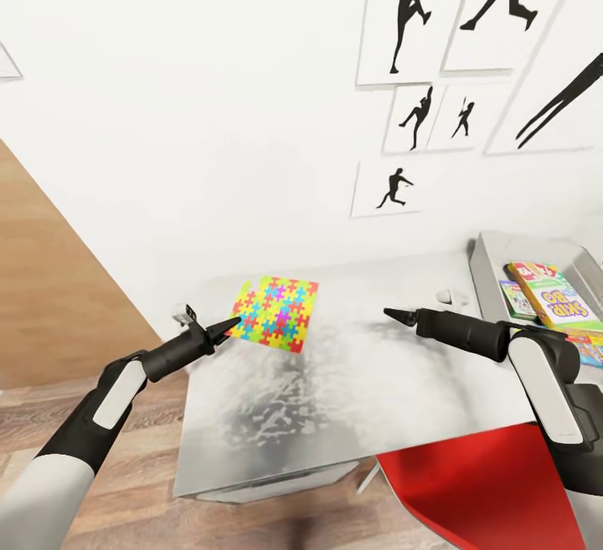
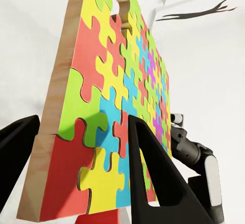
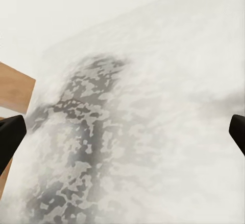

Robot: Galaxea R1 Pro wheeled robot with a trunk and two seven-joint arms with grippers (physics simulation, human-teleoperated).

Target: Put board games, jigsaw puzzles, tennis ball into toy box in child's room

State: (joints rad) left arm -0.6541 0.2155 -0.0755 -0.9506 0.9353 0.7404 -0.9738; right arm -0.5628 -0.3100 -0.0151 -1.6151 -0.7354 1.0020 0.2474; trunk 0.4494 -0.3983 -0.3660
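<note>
Currently, in the head view, the left gripper (image 1: 229,326) sits at centre-left of the frame, its fingers clamped on the near-left edge of a jigsaw puzzle (image 1: 277,312). The puzzle is a squarish board of yellow, pink, blue and green interlocking pieces, at the left end of the pale grey surface (image 1: 352,399), near its back edge. Whether the board is flat on the surface or slightly lifted cannot be told from this view.

In the left wrist view the same jigsaw puzzle (image 2: 109,116) stands between the two dark fingers (image 2: 153,178), one on each face; its wooden edge is visible.

The right gripper (image 1: 392,313) hovers over the middle of the surface, right of centre in the head view, well apart from the puzzle. In the right wrist view its fingers (image 3: 10,134) sit at opposite edges of the frame, spread wide with nothing between them.

At the right edge of the head view the toy box (image 1: 494,253) rests on the surface. Inside it lie a white-green "SKIP-BO" box (image 1: 559,299) and other printed boxes. A red chair (image 1: 486,483) occupies the lower right. Black silhouette pictures (image 1: 419,18) hang on the wall, upper right.
</note>
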